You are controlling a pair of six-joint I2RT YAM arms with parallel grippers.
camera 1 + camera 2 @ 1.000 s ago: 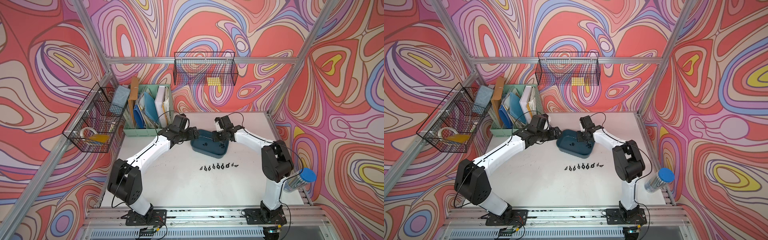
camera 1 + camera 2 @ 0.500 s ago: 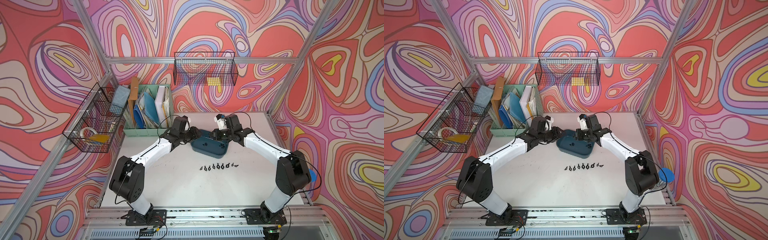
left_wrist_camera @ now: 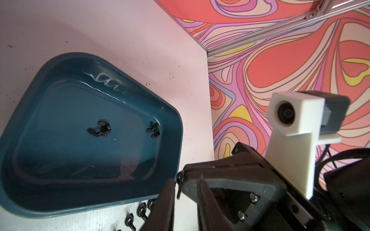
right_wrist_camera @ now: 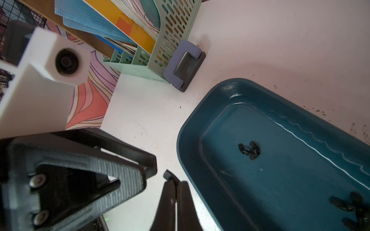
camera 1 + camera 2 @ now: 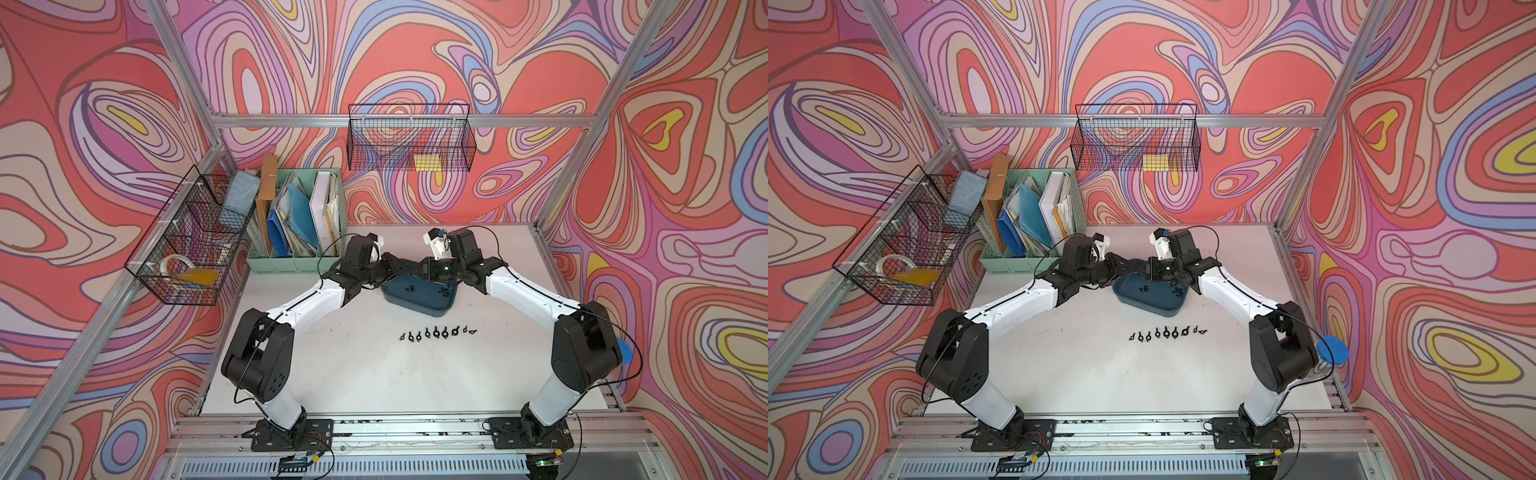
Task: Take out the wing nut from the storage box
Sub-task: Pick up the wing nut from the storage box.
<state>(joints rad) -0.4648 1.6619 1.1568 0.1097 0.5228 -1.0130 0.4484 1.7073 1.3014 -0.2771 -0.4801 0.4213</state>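
The dark teal storage box (image 5: 419, 300) (image 5: 1148, 300) sits at mid-table. Loose black wing nuts (image 3: 100, 131) (image 4: 249, 151) lie on its floor. My right gripper (image 4: 174, 182) is shut on one wing nut (image 3: 179, 183) (image 4: 167, 175), pinched at its fingertips just outside the box's far left corner. My left gripper (image 3: 187, 186) faces it tip to tip. Its jaws stand narrowly open, and the held nut is at their mouth beside one finger (image 3: 167, 200). In both top views the grippers (image 5: 401, 266) (image 5: 1133, 266) meet above that corner.
A row of several wing nuts (image 5: 436, 332) (image 3: 140, 210) lies on the table in front of the box. A mint-green file organiser (image 5: 295, 232) and a purple-grey hole punch (image 4: 185, 66) stand at the back left. Wire baskets (image 5: 191, 245) (image 5: 409, 139) hang on the walls.
My left gripper's jaws have narrowed from wide open to a small gap. The right gripper has lifted from the box and now meets the left gripper's tips.
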